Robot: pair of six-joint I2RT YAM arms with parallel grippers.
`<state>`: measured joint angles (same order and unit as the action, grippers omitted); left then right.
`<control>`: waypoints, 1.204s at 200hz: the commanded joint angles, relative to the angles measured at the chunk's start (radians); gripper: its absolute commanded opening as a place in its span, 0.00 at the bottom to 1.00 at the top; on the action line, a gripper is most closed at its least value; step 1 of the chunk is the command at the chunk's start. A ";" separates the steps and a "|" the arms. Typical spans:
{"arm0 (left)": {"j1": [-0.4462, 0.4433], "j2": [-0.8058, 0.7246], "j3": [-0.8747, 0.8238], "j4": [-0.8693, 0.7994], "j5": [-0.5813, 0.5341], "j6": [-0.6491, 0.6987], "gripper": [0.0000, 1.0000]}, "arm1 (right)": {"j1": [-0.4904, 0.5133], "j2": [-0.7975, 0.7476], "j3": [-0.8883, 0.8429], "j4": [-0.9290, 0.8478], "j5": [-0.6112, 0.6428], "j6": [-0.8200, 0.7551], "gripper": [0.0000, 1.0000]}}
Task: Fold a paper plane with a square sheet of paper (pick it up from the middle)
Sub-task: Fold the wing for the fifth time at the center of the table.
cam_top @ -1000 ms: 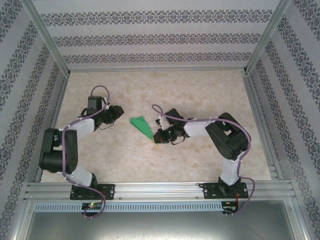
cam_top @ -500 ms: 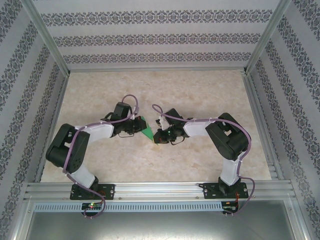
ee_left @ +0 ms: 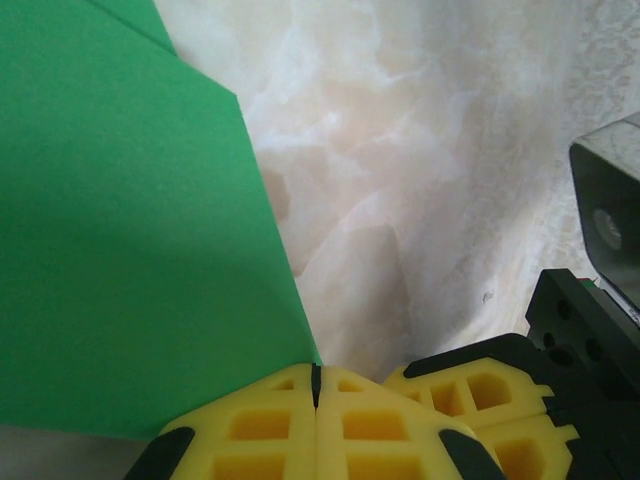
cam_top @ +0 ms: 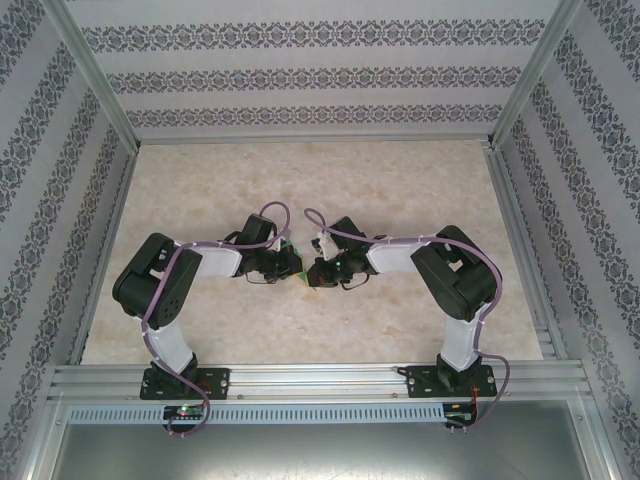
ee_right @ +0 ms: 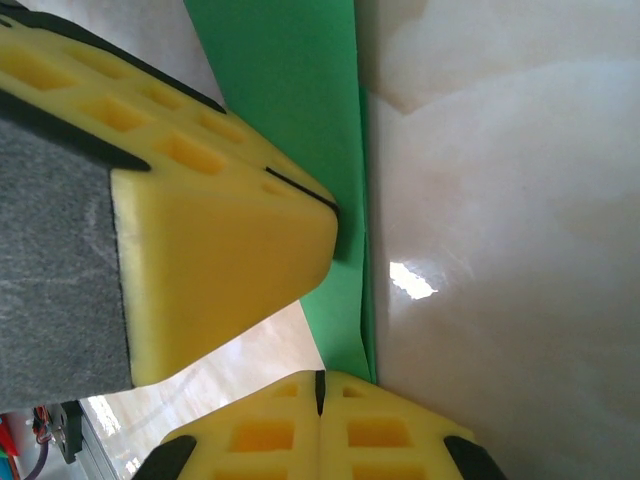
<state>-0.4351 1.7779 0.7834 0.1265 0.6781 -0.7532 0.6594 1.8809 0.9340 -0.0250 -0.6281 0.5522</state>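
The green paper (ee_left: 120,220), folded to a pointed wedge, lies flat on the table. In the top view both grippers meet over it mid-table and hide most of it. My left gripper (cam_top: 293,268) is shut, and its yellow pads (ee_left: 315,385) meet at the paper's right edge. In the right wrist view that wedge of left fingers (ee_right: 230,240) rests on the paper (ee_right: 300,100). My right gripper (cam_top: 313,272) is shut too, its tip (ee_right: 320,390) set down on the paper's narrow end; nothing shows between its pads. Its finger (ee_left: 480,395) stands just right of my left gripper.
The marble-patterned table (cam_top: 400,190) is bordered by aluminium rails and patterned walls (cam_top: 320,75). The two grippers are nearly touching each other. Cables loop above both wrists.
My left arm has swung right from the table's left side, and its gripper has come down over the paper beside the right gripper. The right arm has stayed still.
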 commanded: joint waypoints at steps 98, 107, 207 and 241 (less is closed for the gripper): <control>0.196 0.065 0.009 -0.101 -0.119 0.119 0.05 | 0.004 0.060 -0.073 -0.145 0.078 -0.021 0.01; 0.225 0.072 0.024 -0.117 -0.100 0.128 0.05 | 0.002 0.058 -0.076 -0.150 0.078 -0.022 0.02; 0.313 0.122 0.113 -0.242 -0.062 0.190 0.03 | 0.012 0.004 0.008 -0.153 0.012 -0.021 0.02; 0.313 0.132 0.110 -0.269 -0.069 0.209 0.02 | 0.037 -0.031 0.154 -0.169 0.003 -0.049 0.02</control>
<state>-0.1482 1.8538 0.9062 -0.0544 0.7353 -0.5934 0.6720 1.8782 0.9920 -0.1131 -0.6281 0.5430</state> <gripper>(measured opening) 0.066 0.039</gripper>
